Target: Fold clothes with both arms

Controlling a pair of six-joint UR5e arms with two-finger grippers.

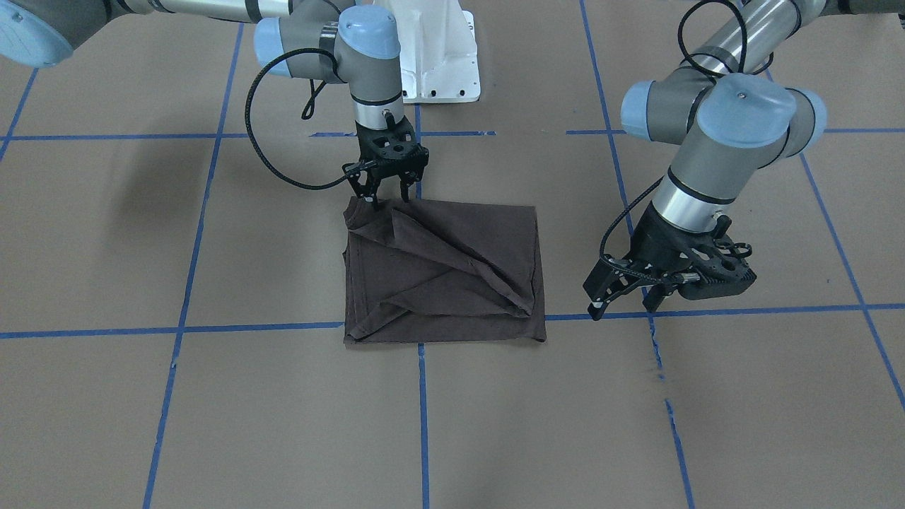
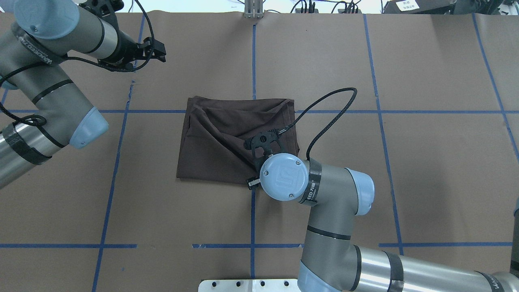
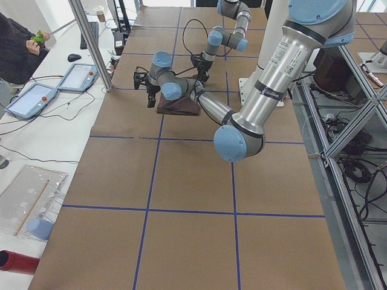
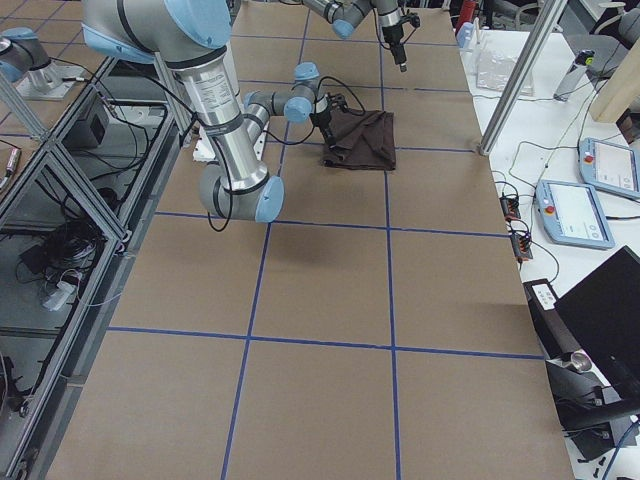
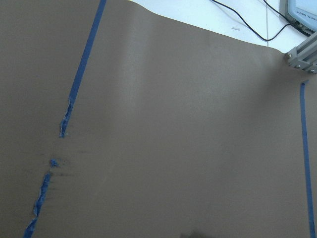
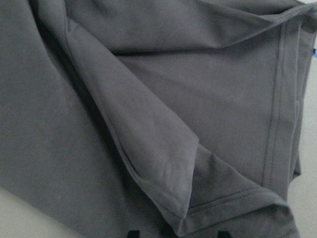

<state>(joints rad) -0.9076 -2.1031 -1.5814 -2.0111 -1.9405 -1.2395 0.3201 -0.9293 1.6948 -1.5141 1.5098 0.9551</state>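
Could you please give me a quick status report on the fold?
Right gripper: jaws open at T-shirt edge, robot side. Left gripper open, off the cloth. T-shirt folded, creased. No obstruction seen.

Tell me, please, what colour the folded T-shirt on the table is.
The T-shirt is plain dark brown; the exterior front-facing view shows it best.

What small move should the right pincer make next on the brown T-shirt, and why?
Probably shut the right pincer on the flap corner. Its jaws stand open on either side of that corner, at the edge of the T-shirt nearest the robot, and the flap lies in a slack diagonal ridge, so it likely needs pulling flat. The left pincer hangs open, off the cloth.
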